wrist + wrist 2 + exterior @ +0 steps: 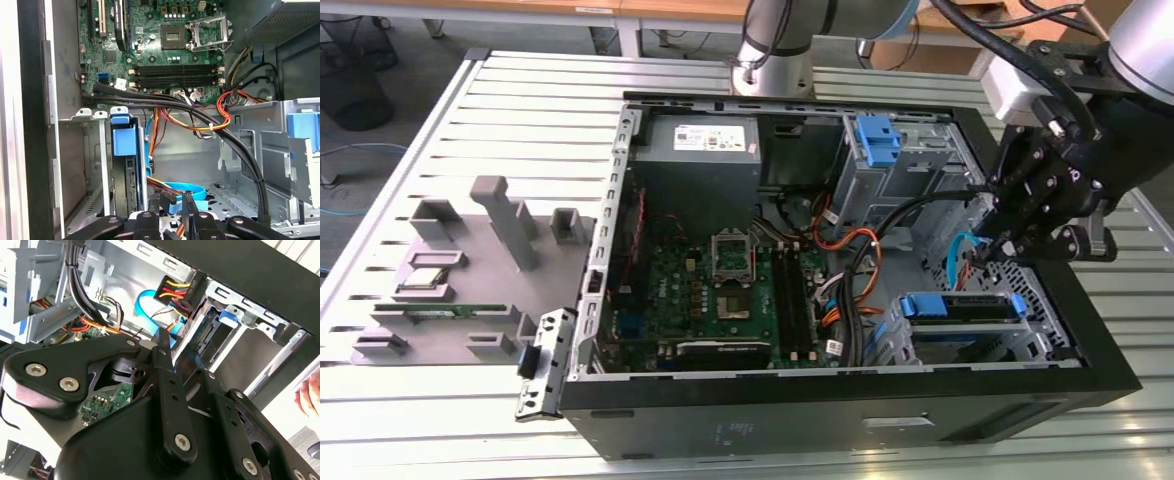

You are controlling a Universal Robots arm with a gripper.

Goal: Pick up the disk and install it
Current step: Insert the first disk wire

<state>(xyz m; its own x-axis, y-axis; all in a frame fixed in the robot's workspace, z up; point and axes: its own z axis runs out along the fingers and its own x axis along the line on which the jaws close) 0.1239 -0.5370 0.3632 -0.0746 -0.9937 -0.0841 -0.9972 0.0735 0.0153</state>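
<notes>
The disk (961, 305), silver in its blue carrier frame, sits in the drive bay at the near corner of the open computer case (854, 425), on the exterior view's right. The first wrist view has the carrier's blue tab (124, 142) standing upright in the bay. My black gripper (994, 245) hangs inside the case just beyond the disk. In both wrist views its fingers (155, 202) stand close together, with the end of a blue data cable (187, 190) between them. A black power plug (180, 290) with coloured wires sits at the disk's end.
A taller blue bracket (877, 140) is fixed on the metal cage at the back. Black and orange cables (220, 125) cross the case floor beside the motherboard (720, 280). A grey parts tray (454, 290) lies on the exterior view's left. A person's hand (307, 395) is outside the case.
</notes>
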